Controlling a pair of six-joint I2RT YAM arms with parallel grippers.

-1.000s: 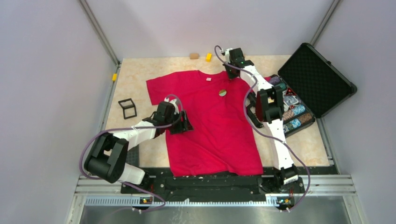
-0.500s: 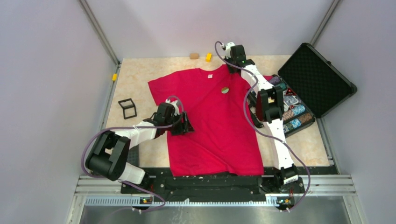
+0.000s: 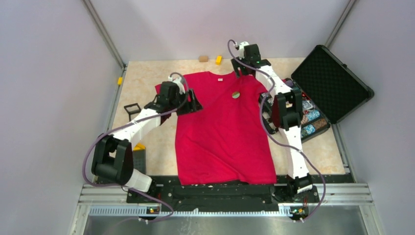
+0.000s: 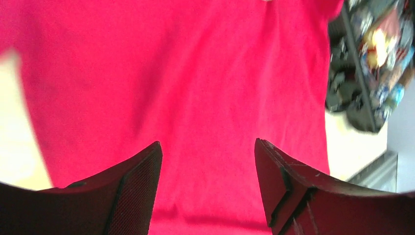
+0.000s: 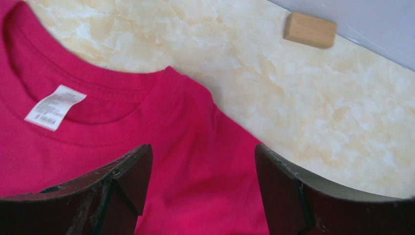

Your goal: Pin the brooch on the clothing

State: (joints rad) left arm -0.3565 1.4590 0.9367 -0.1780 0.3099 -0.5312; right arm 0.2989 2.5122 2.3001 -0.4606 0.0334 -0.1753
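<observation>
The red clothing lies flat on the table with its collar at the far side. The small round brooch sits on its chest, right of centre. My left gripper hovers open over the left shoulder area; in the left wrist view the left gripper has only red clothing beneath its spread fingers. My right gripper is at the collar's right side. In the right wrist view the right gripper stands open above the clothing, near its white label. Neither wrist view shows the brooch.
An open black case with colourful trinkets stands at the right, beside the right arm. A small black frame lies left of the shirt. A tan block and a yellow block sit near the back wall.
My right gripper has opened and let go of the shirt's shoulder. My left arm has swung from the shirt's left side up to its left shoulder. The shirt shifted slightly toward the back.
</observation>
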